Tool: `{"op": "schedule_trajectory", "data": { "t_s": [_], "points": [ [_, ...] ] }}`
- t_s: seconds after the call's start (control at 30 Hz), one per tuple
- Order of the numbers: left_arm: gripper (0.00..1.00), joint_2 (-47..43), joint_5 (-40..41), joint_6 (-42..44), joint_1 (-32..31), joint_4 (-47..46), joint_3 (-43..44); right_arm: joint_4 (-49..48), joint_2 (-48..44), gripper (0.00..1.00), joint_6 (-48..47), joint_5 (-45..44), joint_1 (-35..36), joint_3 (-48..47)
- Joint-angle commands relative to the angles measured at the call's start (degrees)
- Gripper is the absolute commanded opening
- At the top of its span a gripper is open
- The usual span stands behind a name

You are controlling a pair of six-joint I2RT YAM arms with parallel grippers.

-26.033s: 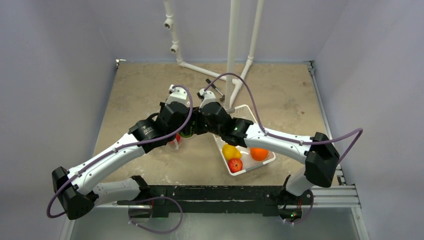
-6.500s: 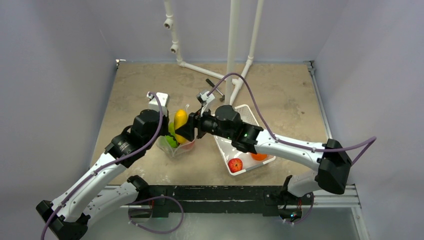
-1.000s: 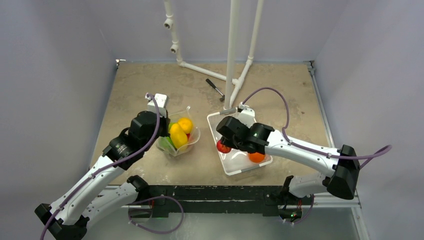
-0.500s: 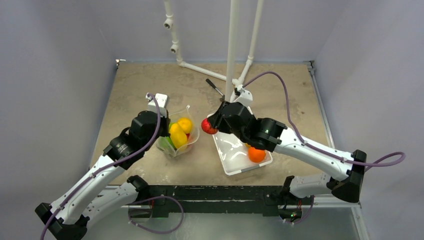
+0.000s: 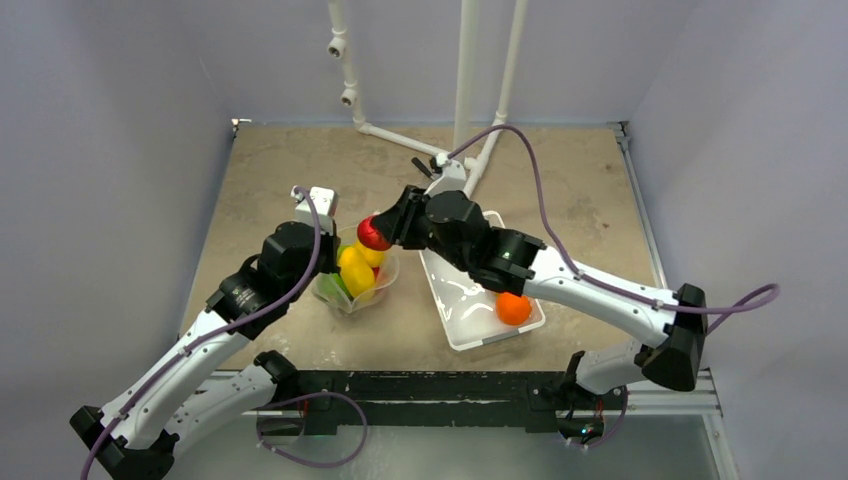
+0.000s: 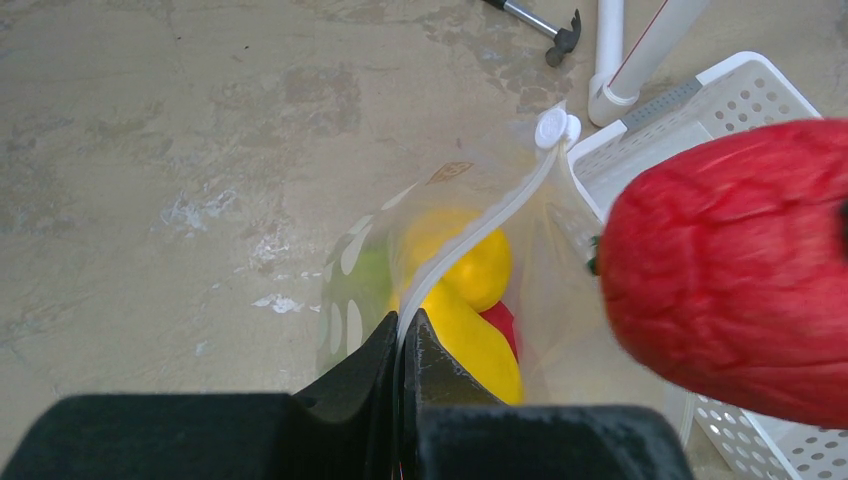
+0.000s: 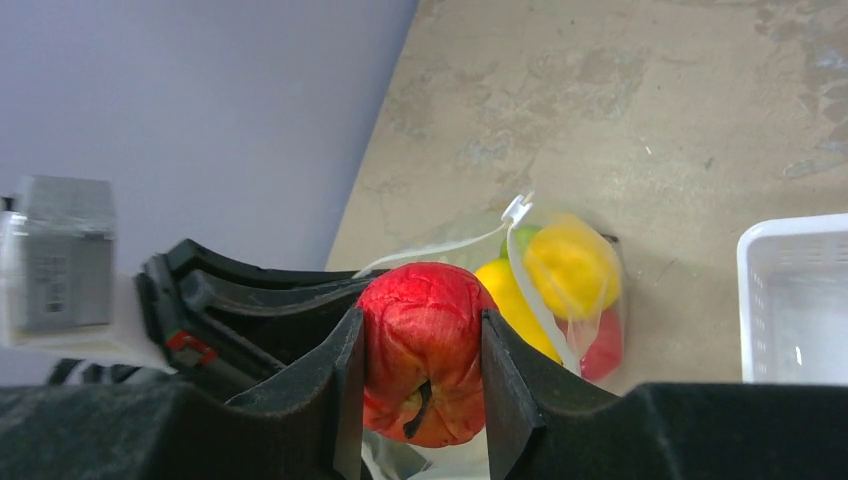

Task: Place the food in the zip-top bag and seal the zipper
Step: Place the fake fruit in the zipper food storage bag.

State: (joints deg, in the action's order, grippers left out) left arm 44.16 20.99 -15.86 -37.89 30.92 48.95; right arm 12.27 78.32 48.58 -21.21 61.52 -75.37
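Observation:
The clear zip-top bag (image 5: 372, 283) stands open on the table, holding yellow fruits (image 5: 355, 270), a green piece (image 5: 332, 285) and a red one (image 7: 603, 345). My left gripper (image 6: 404, 330) is shut on the bag's mouth, pinching the whitish zipper (image 6: 480, 235) strip and holding it up. My right gripper (image 7: 420, 345) is shut on a red apple (image 7: 425, 345) and holds it just above the bag's open mouth; the apple also shows in the top view (image 5: 373, 234) and the left wrist view (image 6: 730, 270). An orange (image 5: 513, 308) lies in the white tray (image 5: 455, 325).
White pipe stands (image 5: 465, 90) rise at the back of the table, with a small hammer (image 6: 535, 20) lying near their foot. The tray sits right of the bag. Grey walls close in both sides.
My right gripper lifted the red apple out of the tray and carried it left, to above the bag's mouth. The left gripper has kept holding the bag.

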Motion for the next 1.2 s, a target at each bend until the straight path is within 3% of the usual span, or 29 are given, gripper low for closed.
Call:
{"op": "schedule_trajectory", "data": {
  "t_s": [0.0, 0.17, 0.33, 0.4, 0.47, 0.6, 0.7, 0.77, 0.97, 1.17],
  "points": [
    [0.0, -0.9, 0.5, -0.4, 0.3, -2.6, 0.0, -2.8, 3.5, 0.0, -2.6, 0.9, 1.6, -3.1],
    [0.0, -1.0, 0.5, -0.4, 0.3, -2.5, 0.0, -0.5, 9.4, 0.0, -2.6, -1.5, 3.7, -5.4],
    [0.0, -0.9, 0.5, -0.4, 0.3, -2.5, 0.0, 1.1, 13.8, 0.09, -2.5, -2.7, 5.6, -7.3],
    [0.0, -1.0, 0.6, -0.4, 0.3, -2.6, 0.0, 1.4, 14.8, 0.19, -2.5, -2.9, 6.1, -7.7],
    [0.0, -1.0, 0.7, -0.4, 0.3, -2.5, 0.0, 1.4, 15.2, 0.37, -2.4, -2.6, 6.4, -7.9],
    [0.0, -1.1, 0.8, -0.4, 0.3, -2.5, 0.0, 0.6, 14.6, 0.62, -2.4, -1.7, 6.5, -7.3],
    [0.0, -1.1, 0.8, -0.4, 0.3, -2.5, 0.0, 0.3, 13.6, 0.78, -2.4, -1.7, 6.5, -6.9],
    [0.0, -1.1, 0.8, -0.4, 0.3, -2.5, 0.0, 0.2, 12.9, 0.83, -2.3, -1.7, 6.5, -6.7],
    [0.0, -1.1, 0.8, -0.4, 0.3, -2.5, 0.0, 3.8, 9.8, 0.84, -0.3, -4.0, 6.5, -5.8],
    [0.0, -1.1, 0.7, -0.4, 0.3, -2.6, 0.0, 13.4, 7.7, 0.82, 4.3, -10.1, 6.5, -5.1]
  ]
}}
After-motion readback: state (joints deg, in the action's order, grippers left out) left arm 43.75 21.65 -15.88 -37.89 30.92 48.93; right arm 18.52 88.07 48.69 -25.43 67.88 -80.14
